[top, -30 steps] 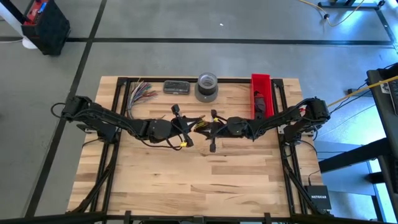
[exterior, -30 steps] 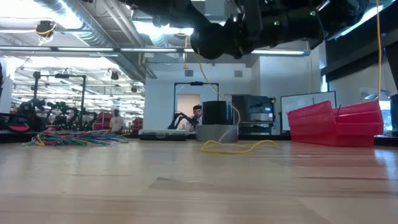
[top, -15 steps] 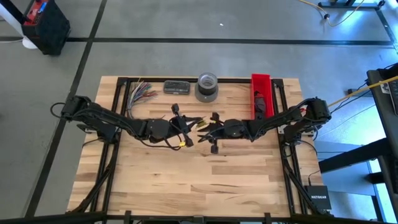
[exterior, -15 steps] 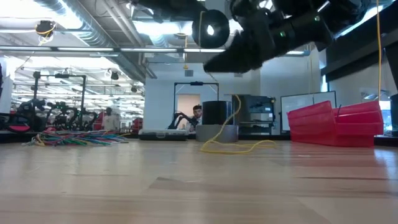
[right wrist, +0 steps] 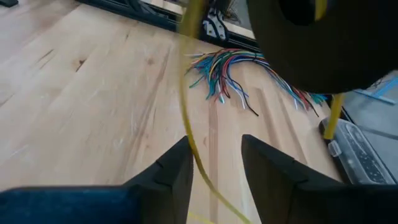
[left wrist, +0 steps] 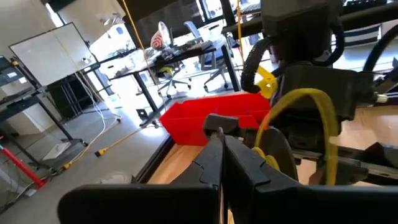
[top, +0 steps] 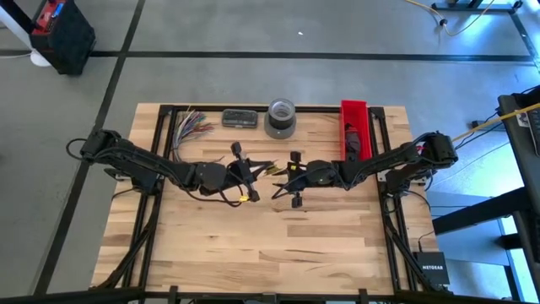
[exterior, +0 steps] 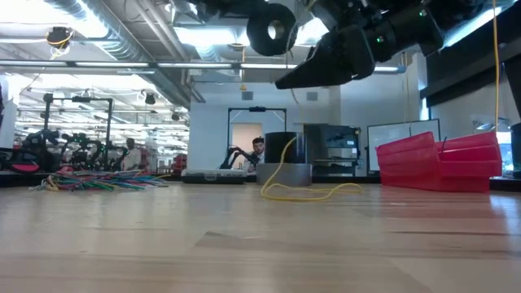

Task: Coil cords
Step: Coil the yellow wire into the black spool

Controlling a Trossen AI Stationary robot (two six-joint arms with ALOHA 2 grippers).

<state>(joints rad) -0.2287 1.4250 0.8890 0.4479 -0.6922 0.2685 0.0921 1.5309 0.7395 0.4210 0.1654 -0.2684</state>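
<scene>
A puck-sized round black cord bundle (exterior: 273, 28) with a hole in its middle hangs high above the table's middle, at my shut left gripper (top: 253, 173). A thin yellow strand (exterior: 273, 159) drops from it, and its loose end (exterior: 313, 192) lies in loops on the wood. My right gripper (top: 283, 179) is open just right of the bundle. In the right wrist view the strand (right wrist: 185, 74) runs down between its spread fingers (right wrist: 174, 171) without touching them, and the bundle (right wrist: 323, 50) is beyond them. My left gripper (left wrist: 219, 127) is shut at the bundle's edge (left wrist: 277, 155), coming level from the table's left. Its own fingers hide the place of contact. The bundle stands on edge, lifted clear, and the yellow strand hangs slack below it to the table.
A fan of multicoloured wires (top: 190, 127) lies at the far left. A dark flat case (top: 239, 118) and a grey tape roll (top: 281, 118) stand at the far edge, with a red bin (top: 354, 127) at the far right. The near half of the table is bare wood.
My right gripper has opened, let go of the bundle and drawn back a little toward the table's right edge. The bundle, covered by it before, now shows whole at my left gripper. The hanging yellow strand has swung slightly.
</scene>
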